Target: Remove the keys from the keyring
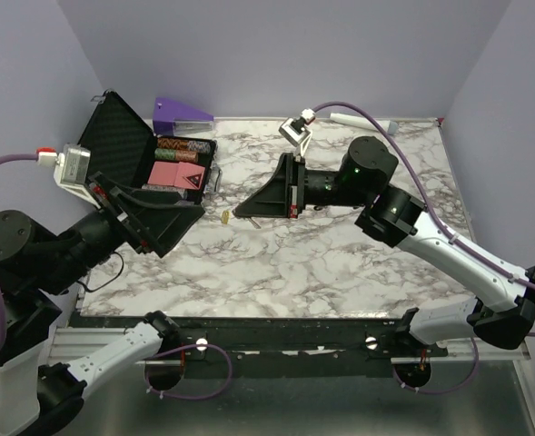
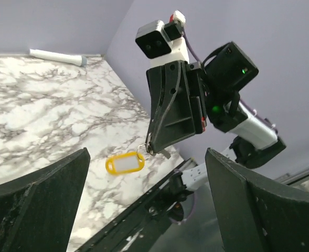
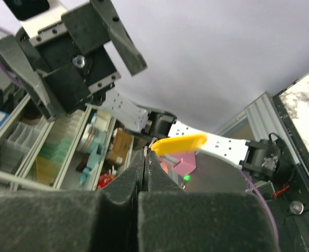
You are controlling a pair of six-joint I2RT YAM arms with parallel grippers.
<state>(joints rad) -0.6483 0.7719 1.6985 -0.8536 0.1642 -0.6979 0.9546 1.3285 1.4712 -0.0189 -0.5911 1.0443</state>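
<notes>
My right gripper (image 1: 242, 213) is shut on a thin metal keyring (image 2: 142, 146), pinched at its very tips and held high above the marble table (image 1: 340, 263). A yellow tag with a white label (image 2: 125, 163) hangs from the ring, and in the right wrist view the tag (image 3: 178, 143) sticks out past the shut jaws. The keys are too small for me to tell them apart from the tag. My left gripper (image 1: 182, 229) stands wide open a short way left of the tag, with nothing between its fingers (image 2: 39, 205).
An open black case (image 1: 113, 136) holding pink and dark items sits at the back left. A purple wedge (image 1: 181, 111) lies behind it. A white cylinder with a grey tip (image 1: 353, 119) rests at the far edge. The table's front rail (image 1: 276, 341) runs near the arm bases.
</notes>
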